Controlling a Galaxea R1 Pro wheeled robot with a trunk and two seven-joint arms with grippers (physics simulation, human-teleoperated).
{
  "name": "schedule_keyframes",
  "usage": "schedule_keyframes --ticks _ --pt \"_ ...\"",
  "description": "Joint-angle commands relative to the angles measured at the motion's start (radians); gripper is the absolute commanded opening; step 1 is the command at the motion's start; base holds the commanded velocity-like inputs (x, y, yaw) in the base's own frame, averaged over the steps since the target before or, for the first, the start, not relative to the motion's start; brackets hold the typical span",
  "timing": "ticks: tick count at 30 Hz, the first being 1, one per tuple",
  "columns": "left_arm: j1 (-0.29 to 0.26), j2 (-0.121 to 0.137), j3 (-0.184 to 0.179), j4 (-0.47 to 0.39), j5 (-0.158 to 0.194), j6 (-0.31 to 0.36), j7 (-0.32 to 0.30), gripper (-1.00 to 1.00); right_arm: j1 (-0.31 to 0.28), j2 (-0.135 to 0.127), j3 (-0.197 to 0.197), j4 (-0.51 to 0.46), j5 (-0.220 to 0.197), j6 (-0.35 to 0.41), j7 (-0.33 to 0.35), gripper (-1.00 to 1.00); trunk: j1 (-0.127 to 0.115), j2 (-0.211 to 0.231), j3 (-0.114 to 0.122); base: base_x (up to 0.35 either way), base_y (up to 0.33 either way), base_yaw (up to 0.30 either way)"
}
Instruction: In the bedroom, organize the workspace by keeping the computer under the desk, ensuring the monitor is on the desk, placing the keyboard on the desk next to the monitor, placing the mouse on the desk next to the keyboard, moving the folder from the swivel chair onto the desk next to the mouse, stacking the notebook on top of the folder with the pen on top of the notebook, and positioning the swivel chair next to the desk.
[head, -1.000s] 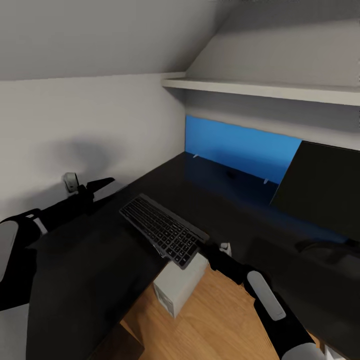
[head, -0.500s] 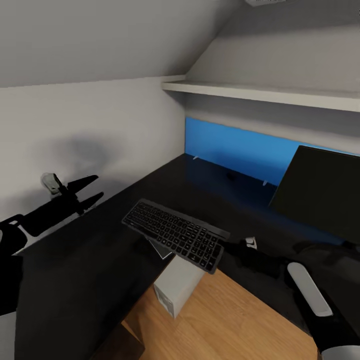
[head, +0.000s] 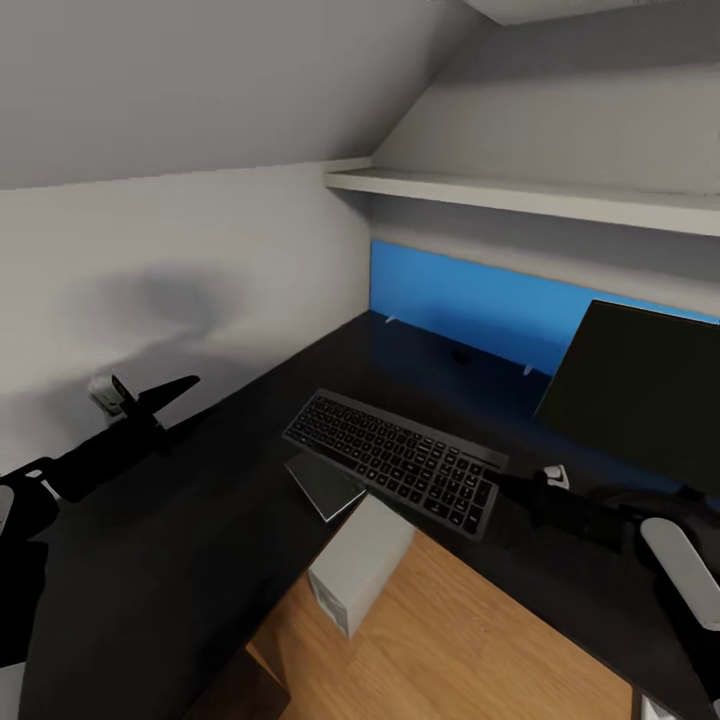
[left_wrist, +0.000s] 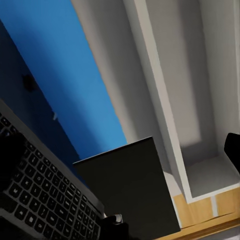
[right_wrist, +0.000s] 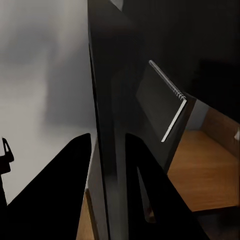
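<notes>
The desk (head: 200, 520) is seen carrying the monitor (head: 640, 400) at 3 o'clock; the computer (head: 355, 575) stands beneath. The keyboard (head: 400, 462) is held above the desk's front edge, near the monitor, clamped in the right gripper (head: 505, 487) jaws. The left gripper (head: 170, 395) jaws are spread, empty. Keyboard placement is judged unfinished; mouse, folder, notebook, pen and chair remain.

The dark keyboard (head: 398, 462) hangs tilted above the black desk (head: 200, 520), beside the black monitor (head: 640, 395).

Black desk (head: 200, 540) bears the monitor (head: 640, 395).
</notes>
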Motion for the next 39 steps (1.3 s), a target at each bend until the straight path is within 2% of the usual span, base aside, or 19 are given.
schedule_keyframes --ticks 1,2,9,10,11,14,17,24,29,33,34,39 --pt "0.000 0.000 0.001 0.000 -0.007 0.004 -0.006 1.00 -0.001 -0.008 -0.001 0.001 0.007 0.004 0.015 -1.00 -0.004 0.007 0.003 0.000 0.000 0.000" --pt "0.002 0.001 0.002 0.000 -0.008 0.004 -0.008 1.00 -0.001 -0.021 -0.001 0.004 0.008 0.004 0.023 -1.00 -0.008 0.014 0.008 0.000 0.000 0.000" --pt "0.016 0.011 0.009 0.001 -0.012 0.004 -0.008 1.00 -0.002 -0.054 -0.002 0.013 0.019 0.004 0.035 -1.00 -0.008 0.014 0.019 0.000 0.000 0.000" --pt "0.018 0.012 0.011 0.001 -0.012 0.004 -0.008 1.00 -0.001 -0.063 -0.001 0.014 0.019 0.004 0.036 -1.00 -0.008 0.014 0.020 0.000 0.000 0.000" --pt "0.022 0.013 0.012 0.002 -0.012 0.004 -0.008 1.00 -0.002 -0.084 0.002 0.015 0.019 0.004 0.037 -1.00 -0.008 0.014 0.022 0.000 0.000 0.000" --pt "0.027 0.014 0.014 0.002 -0.013 0.004 -0.010 1.00 -0.002 -0.114 0.005 0.019 0.019 0.004 0.038 -1.00 -0.008 0.014 0.027 0.000 0.000 0.000" --pt "0.035 0.014 0.015 0.002 -0.015 0.003 -0.011 1.00 -0.002 -0.127 0.007 0.025 0.019 0.004 0.039 -1.00 -0.008 0.014 0.032 0.000 0.000 0.000" --pt "0.048 0.007 0.010 0.002 -0.037 0.000 -0.009 1.00 -0.001 -0.136 0.009 0.030 0.019 0.004 0.040 -1.00 -0.008 0.014 0.044 -0.012 -0.015 0.000" --pt "0.050 0.002 0.006 0.002 -0.082 -0.002 -0.010 1.00 0.005 -0.138 0.010 0.031 0.018 0.004 0.041 -1.00 -0.008 0.014 0.052 -0.172 -0.158 0.000" --pt "0.051 0.001 0.003 0.002 -0.096 -0.003 -0.008 1.00 0.011 -0.138 0.010 0.031 0.018 0.004 0.059 -1.00 -0.008 0.014 0.058 -0.250 -0.208 0.000" --pt "0.051 0.000 0.002 0.002 -0.119 -0.003 -0.007 1.00 0.013 -0.139 0.010 0.031 0.019 0.004 0.088 -1.00 -0.008 0.014 0.060 -0.095 -0.072 0.000" --pt "0.051 0.000 0.004 0.003 -0.125 -0.003 -0.010 1.00 0.014 -0.139 0.010 0.031 0.019 0.004 0.094 -1.00 -0.008 0.014 0.068 -0.042 -0.031 0.000"
